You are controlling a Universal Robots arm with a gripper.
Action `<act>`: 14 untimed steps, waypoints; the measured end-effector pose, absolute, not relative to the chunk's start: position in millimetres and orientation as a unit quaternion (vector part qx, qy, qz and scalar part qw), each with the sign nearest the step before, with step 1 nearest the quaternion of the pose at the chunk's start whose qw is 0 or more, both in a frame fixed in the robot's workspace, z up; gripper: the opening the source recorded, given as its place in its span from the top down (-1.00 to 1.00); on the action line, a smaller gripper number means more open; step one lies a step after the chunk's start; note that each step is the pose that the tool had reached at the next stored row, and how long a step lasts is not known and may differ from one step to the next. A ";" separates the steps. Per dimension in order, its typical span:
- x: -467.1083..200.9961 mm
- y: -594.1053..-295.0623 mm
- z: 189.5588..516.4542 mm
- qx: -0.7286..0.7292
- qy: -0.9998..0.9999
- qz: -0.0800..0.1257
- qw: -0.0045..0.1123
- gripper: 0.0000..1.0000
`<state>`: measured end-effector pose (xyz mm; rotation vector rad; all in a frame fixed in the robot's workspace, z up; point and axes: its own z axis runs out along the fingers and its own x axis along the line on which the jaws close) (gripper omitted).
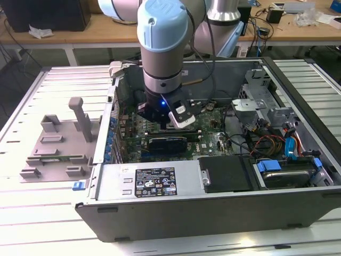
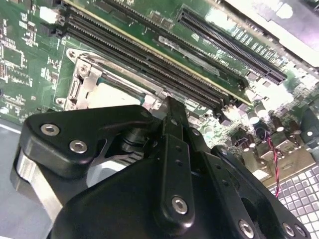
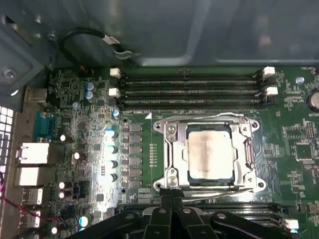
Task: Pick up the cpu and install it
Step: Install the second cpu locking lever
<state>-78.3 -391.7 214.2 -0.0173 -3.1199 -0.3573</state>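
cpu (image 3: 210,153) already seated in the socket frame (image 3: 172,154) on the motherboard; claw (image 3: 172,201) closed, empty, right beside it. Risk: fingertips clip the frame edge, cpu shifts, pins bend

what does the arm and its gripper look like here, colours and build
The arm is silver-grey tubing with rounded pale blue joint caps. At its wrist sits a white-and-black camera module beside a small blue light. In both wrist views the gripper is matte black, built from flat linkage bars pinned with shiny silver screws.
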 end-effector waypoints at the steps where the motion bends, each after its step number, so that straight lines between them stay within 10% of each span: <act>1: -78.3 -392.3 212.5 -0.005 -0.993 -0.116 0.000 0.79; 14: -79.2 -397.3 200.7 -0.005 -0.990 -0.143 -0.006 0.79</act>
